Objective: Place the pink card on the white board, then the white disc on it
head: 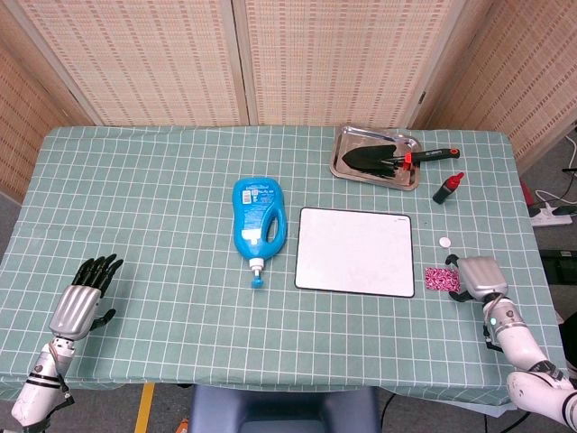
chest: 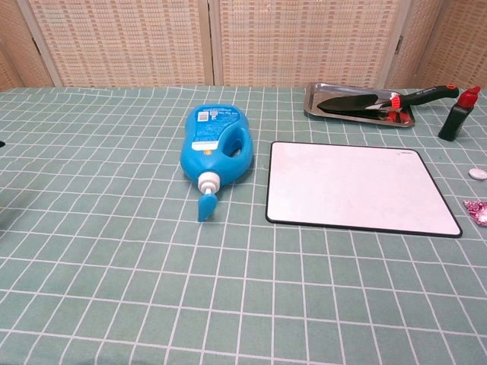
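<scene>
Resting right hand, just beside pink card

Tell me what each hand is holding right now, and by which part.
Nothing. The left hand rests empty; the right hand sits beside the pink card, not gripping it.

Pink card cut by chest view's edge; right hand's fingers hidden.

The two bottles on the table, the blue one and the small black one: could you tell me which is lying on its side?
The blue bottle, left of the white board, lies flat. The small black bottle stands upright.
</scene>
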`<state>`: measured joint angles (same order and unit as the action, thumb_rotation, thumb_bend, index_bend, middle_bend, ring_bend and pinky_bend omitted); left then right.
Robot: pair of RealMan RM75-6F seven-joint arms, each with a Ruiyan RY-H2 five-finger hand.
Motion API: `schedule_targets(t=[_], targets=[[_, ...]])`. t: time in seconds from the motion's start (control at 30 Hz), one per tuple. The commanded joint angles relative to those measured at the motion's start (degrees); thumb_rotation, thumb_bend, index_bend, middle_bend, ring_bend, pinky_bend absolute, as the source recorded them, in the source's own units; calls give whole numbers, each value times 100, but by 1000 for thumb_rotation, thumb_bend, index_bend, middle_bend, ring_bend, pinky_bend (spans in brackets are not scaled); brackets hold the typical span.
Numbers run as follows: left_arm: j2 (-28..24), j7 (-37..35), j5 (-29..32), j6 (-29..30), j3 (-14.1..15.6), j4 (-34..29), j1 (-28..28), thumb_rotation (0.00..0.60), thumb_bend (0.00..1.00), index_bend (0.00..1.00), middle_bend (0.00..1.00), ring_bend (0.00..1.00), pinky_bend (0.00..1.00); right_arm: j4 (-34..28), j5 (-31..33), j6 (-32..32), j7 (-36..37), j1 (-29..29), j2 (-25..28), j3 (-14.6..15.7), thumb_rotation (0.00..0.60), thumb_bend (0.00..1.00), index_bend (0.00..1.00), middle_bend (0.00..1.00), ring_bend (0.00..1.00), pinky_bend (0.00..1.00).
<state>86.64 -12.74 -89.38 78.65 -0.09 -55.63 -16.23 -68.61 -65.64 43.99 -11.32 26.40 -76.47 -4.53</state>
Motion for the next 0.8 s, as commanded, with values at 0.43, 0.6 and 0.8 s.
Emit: schedule_targets(t=[0.43, 0.6, 0.8], targets=[[-24, -54, 12, -24, 0, -30, -7, 600, 182, 0, 0, 0, 0, 97, -8, 17, -16, 49, -105, 93, 546, 266, 313, 929, 885, 966], [-33, -81, 20, -34, -3, -38, -9, 600, 182, 0, 0, 0, 0, 134, 35, 11, -108, 75, -166, 116, 546, 266, 312, 930, 885, 966], [-42, -96, 29, -50, -6, -51, -13, 600, 182, 0, 0, 0, 0, 118, 52, 74, -198, 72, -199, 146, 548, 266, 317, 930, 885, 966]])
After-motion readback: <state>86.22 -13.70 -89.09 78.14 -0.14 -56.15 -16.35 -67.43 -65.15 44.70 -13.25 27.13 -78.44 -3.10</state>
